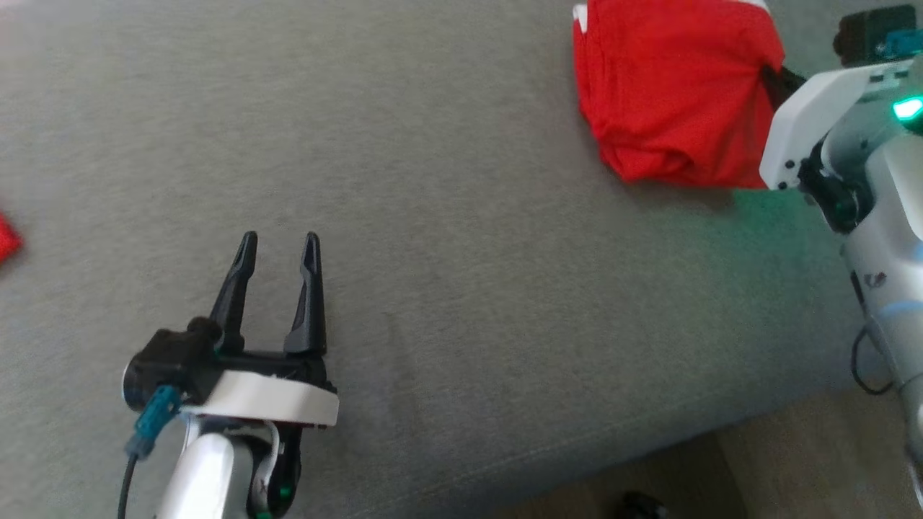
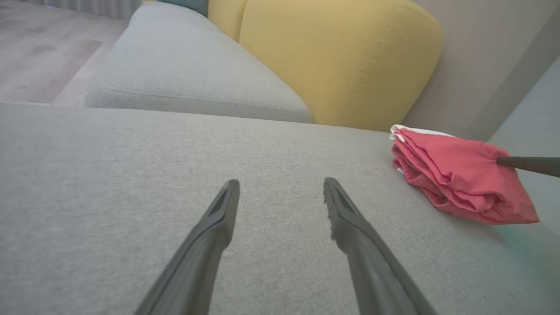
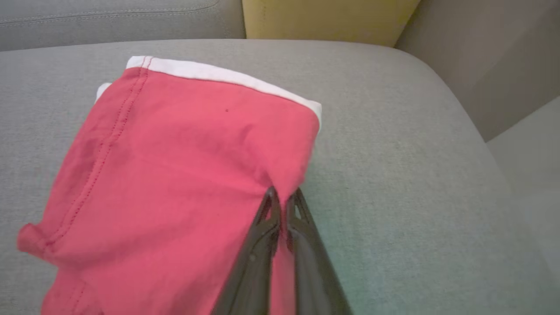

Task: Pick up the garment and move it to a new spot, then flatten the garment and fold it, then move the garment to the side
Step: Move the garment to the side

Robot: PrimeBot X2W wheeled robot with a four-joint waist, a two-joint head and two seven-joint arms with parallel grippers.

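Right hand (image 3: 283, 194): closed, its two dark fingers pinched together on the right edge of the garment. In the head view the fingers (image 1: 782, 78) enter the cloth from the right, at the upper left edge of the white wrist plate.
Left hand (image 1: 280, 244): open, its fingers spread and holding nothing. It is over bare upholstery at the lower left of the head view, well apart from the garment.
Sofa seat (image 1: 469, 288): grey woven cushion that carries the garment. Its front edge runs across the lower right of the head view.
Neighbouring seat cushion (image 2: 183, 65): grey, lying beyond the first in the left wrist view.
Back cushion (image 2: 341, 61): mustard yellow, upright behind the seat.
Floor (image 1: 793, 468): pale and wood-toned, below the seat's front edge.
Garment (image 1: 670, 94): red cloth with a white trim band, folded into a compact stack of several layers. It lies at the far right corner of the seat, near the yellow cushion.
Indicator light (image 1: 907, 109): green, on the right arm. It casts a green tint on the seat beside the garment.
Red scrap (image 1: 6, 241): small piece at the left edge of the head view, too little visible to identify.
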